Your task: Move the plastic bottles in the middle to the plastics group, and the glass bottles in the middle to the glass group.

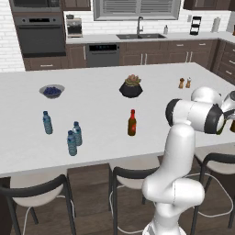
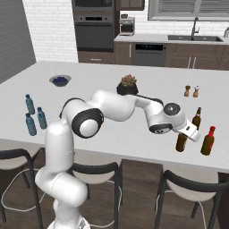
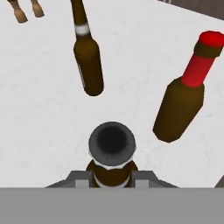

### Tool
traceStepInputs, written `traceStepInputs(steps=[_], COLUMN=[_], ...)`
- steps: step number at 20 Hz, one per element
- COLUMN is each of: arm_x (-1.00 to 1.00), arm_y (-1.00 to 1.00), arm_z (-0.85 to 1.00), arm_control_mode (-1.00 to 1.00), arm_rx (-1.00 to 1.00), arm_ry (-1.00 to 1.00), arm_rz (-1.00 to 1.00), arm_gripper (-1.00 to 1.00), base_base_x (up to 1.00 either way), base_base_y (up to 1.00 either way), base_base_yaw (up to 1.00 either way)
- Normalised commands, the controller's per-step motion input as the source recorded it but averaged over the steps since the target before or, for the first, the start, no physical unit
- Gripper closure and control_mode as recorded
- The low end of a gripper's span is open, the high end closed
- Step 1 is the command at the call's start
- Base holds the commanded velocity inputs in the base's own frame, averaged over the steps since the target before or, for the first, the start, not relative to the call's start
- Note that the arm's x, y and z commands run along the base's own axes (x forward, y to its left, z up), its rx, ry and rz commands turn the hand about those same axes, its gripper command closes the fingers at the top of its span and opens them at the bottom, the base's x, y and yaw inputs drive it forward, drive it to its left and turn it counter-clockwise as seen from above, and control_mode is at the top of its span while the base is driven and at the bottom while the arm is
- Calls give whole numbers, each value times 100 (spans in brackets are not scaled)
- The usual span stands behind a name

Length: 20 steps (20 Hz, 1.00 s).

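Note:
My gripper is shut on the neck of an olive-amber glass bottle at the island's right front. From the hand view I look down its open mouth, a fingertip on each side. Close beside it stand two glass bottles of the group: an amber one and a red-topped one. A reddish-brown bottle with a red top stands alone mid-counter. Three blue-capped water bottles stand together at the left.
A bowl of dark berries sits at the back left and a dark plant pot at the back middle. Salt and pepper shakers stand behind the glass bottles. Stools line the island's front edge.

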Motion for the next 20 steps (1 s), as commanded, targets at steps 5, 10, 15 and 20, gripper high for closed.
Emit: traceStepInputs(steps=[5, 10, 15, 20], arm_x=[0, 26, 42, 21], arm_y=[0, -11, -19, -18], arm_z=[-23, 5, 1, 0], arm_control_mode=[-100, -100, -100, -100], arm_rx=[0, 0, 0, 0], arm_ry=[0, 0, 0, 0], arm_rz=[0, 0, 0, 0], arm_gripper=[100, 100, 100, 100], base_base_x=[0, 0, 0, 0], base_base_y=[0, 0, 0, 0], base_base_yaw=[0, 0, 0, 0])
